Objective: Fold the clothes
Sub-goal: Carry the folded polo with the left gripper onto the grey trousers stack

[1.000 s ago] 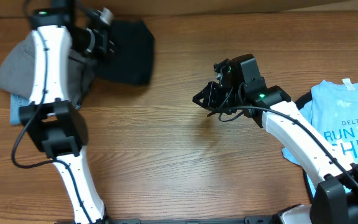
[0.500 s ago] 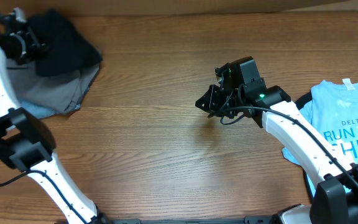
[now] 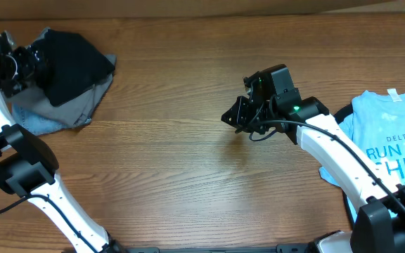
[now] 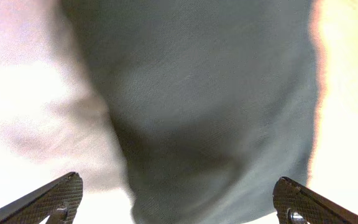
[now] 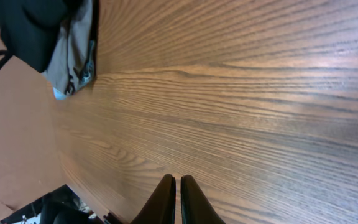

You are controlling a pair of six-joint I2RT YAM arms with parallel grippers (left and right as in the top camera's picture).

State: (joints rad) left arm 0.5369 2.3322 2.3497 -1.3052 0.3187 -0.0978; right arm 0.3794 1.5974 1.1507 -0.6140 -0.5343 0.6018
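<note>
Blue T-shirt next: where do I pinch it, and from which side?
Pinch the blue T-shirt at the shoulder edge facing the table's middle, coming from that side with the right gripper, opened first. It lies flat, print up, that edge on a black cloth; the right arm covers its lower part.

table (image 3: 174, 154): brown wood-grain | backdrop (image 3: 188, 7): plain tan strip along far edge

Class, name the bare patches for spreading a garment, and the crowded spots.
Bare wood spans the table's middle, from the black shirt on a grey garment at left to the right gripper. Crowded: that pile; the blue shirt far right.
</note>
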